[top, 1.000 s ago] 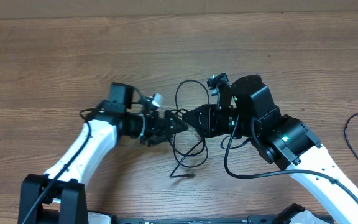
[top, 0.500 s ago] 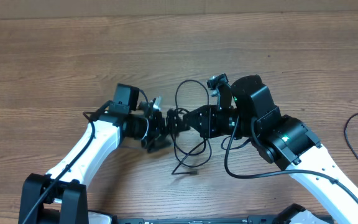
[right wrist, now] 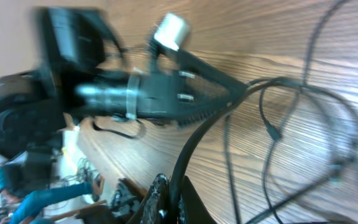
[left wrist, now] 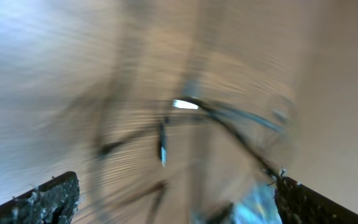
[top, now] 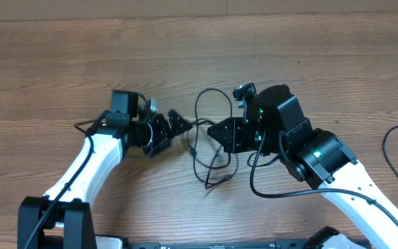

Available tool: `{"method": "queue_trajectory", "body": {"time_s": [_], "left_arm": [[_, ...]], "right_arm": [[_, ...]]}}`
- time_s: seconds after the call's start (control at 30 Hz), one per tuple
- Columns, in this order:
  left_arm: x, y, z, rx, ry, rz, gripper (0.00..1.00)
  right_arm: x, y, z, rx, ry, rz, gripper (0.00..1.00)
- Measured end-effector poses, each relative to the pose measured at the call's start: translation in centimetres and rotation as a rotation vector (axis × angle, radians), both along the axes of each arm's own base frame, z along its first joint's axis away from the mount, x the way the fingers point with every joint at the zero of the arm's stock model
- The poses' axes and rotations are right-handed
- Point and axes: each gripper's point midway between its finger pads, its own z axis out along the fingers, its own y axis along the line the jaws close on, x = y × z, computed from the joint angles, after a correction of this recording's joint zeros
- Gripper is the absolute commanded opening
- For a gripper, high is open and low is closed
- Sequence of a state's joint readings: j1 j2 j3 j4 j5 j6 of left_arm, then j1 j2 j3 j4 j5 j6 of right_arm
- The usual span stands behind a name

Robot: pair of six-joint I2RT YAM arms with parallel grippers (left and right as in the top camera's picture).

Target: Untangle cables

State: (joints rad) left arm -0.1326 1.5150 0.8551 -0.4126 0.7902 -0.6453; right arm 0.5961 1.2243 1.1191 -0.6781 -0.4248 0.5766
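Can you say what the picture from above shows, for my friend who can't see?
Thin black cables lie tangled on a wooden table. The robot's right gripper is shut on one; its left gripper is open, close beside the tangle.

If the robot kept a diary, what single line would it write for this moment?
left gripper: open, tips beside the cables | right gripper: shut on one strand | tangle: not yet undone

On the table (top: 61,62) the cables (top: 213,166) lie in the middle, between the left gripper (top: 175,131) and the right gripper (top: 211,129) (one strand passes between its fingers). A single cord (top: 384,146) lies well apart, at the right edge.
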Motion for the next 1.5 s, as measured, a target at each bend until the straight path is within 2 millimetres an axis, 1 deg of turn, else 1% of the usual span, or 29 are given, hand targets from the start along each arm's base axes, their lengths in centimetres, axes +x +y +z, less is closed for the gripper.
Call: {"method": "queue_trajectory", "body": {"time_s": [0.03, 0.07, 0.13, 0.23, 0.3, 0.37, 0.47, 0.6, 0.73, 0.87, 0.93, 1.03, 1.1, 1.17, 1.3, 1.43, 1.5], "left_arm": [[-0.2, -0.6, 1.1, -0.044, -0.045, -0.049, 1.0], [-0.6, -0.9, 1.7, -0.07, -0.067, -0.087, 0.99], [-1.9, -1.2, 1.9, -0.089, -0.061, -0.139, 1.0], [-3.6, -0.1, 0.7, -0.046, 0.032, -0.135, 0.99], [-4.4, 1.1, -0.2, -0.004, 0.104, -0.097, 1.0], [-4.8, 2.2, -0.7, 0.019, 0.143, -0.074, 1.0], [-5.7, 2.7, -0.9, 0.023, 0.162, -0.093, 0.97], [-8.0, 2.3, -1.0, 0.026, 0.217, -0.159, 0.91], [-9.0, 1.7, -1.4, 0.03, 0.217, -0.204, 0.9], [-9.3, 1.5, -2.7, 0.029, 0.212, -0.197, 0.94], [-9.1, 1.5, -3.4, 0.024, 0.207, -0.173, 1.0], [-8.6, 1.1, -4.4, 0.013, 0.204, -0.129, 0.99], [-8.2, 0.5, -4.7, 0.002, 0.194, -0.11, 1.0], [-7.9, -0.3, -4.7, -0.011, 0.184, -0.103, 1.0], [-6.9, -2.6, -3.8, -0.048, 0.13, -0.118, 1.0], [-6.6, -5.0, -2.9, -0.083, 0.079, -0.157, 1.0], [-6.5, -5.9, -2.4, -0.1, 0.06, -0.169, 1.0]], "right_arm": [[0.0, -0.2, -0.2, -0.011, 0.004, -0.006, 0.04], [0.0, -0.4, -0.4, -0.021, 0.008, -0.014, 0.04], [0.1, -0.7, -0.7, -0.041, 0.012, -0.029, 0.04], [0.2, -1.2, -1.3, -0.072, 0.017, -0.053, 0.04], [0.5, -1.5, -1.4, -0.088, 0.01, -0.07, 0.04], [0.8, -1.7, -1.4, -0.097, -0.002, -0.086, 0.04], [1.5, -1.7, -1.0, -0.087, -0.032, -0.101, 0.04], [3.2, -1.6, 0.7, -0.024, -0.093, -0.13, 0.04], [4.6, -1.9, 2.3, 0.053, -0.118, -0.154, 0.04], [5.2, -2.1, 3.4, 0.118, -0.12, -0.148, 0.04], [5.2, -2.1, 3.8, 0.147, -0.106, -0.145, 0.04], [5.0, -1.7, 4.4, 0.192, -0.085, -0.128, 0.04], [4.8, -1.3, 5.1, 0.227, -0.087, -0.102, 0.04], [4.4, -0.8, 5.6, 0.257, -0.081, -0.074, 0.04], [3.9, -0.5, 5.8, 0.28, -0.059, -0.052, 0.04], [3.6, -0.3, 5.9, 0.292, -0.043, -0.038, 0.04], [3.4, -0.2, 6.0, 0.297, -0.037, -0.029, 0.04]]}}
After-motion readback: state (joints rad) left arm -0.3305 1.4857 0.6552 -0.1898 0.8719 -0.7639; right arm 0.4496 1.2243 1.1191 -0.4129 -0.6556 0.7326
